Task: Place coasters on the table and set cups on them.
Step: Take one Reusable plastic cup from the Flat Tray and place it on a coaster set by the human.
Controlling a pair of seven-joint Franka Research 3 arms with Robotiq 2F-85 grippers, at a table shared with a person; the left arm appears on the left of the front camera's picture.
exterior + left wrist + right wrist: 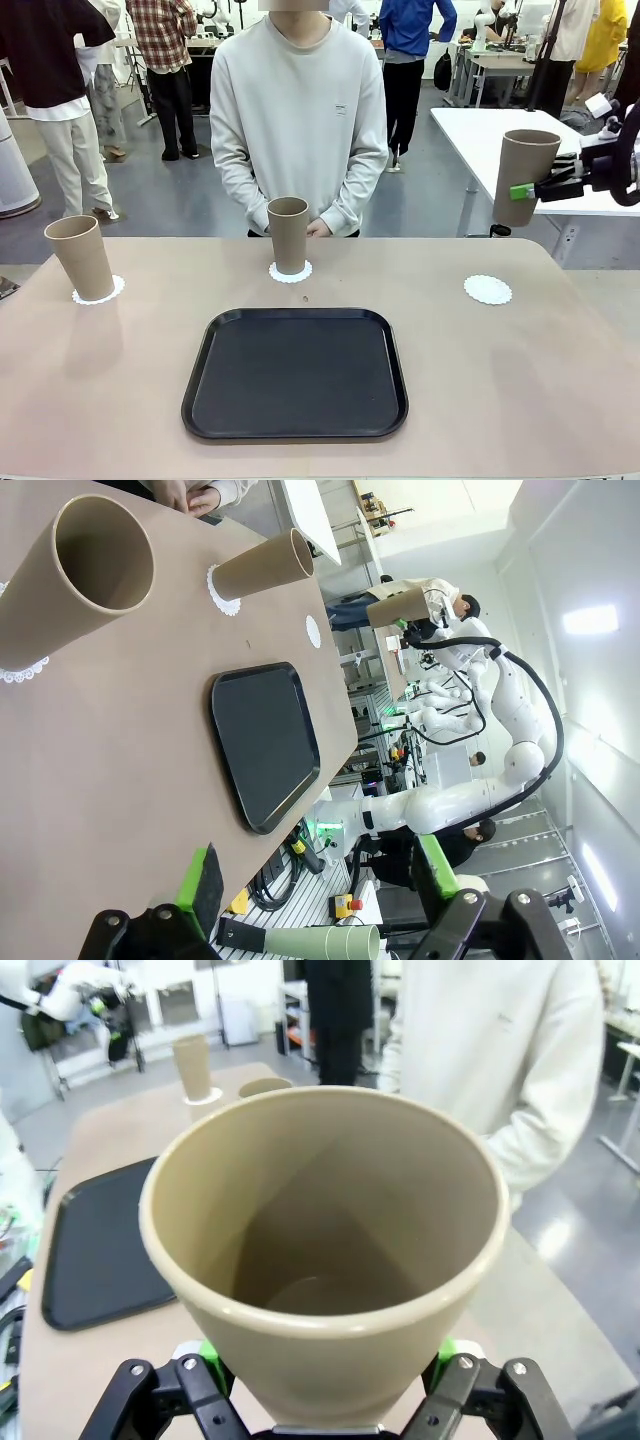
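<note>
The right gripper (528, 190) is holding the third cup (524, 175) upright, clamped around its side, up in the air near the table's back right corner, with the bare coaster (488, 290) lying below and inward.

A grey glossy floor (430, 190) stretches back through a busy workshop. At two o'clock stands a white table (480, 125); farther desks (495, 60) sit near one o'clock. Several people (165, 70) stand around eleven o'clock.
</note>
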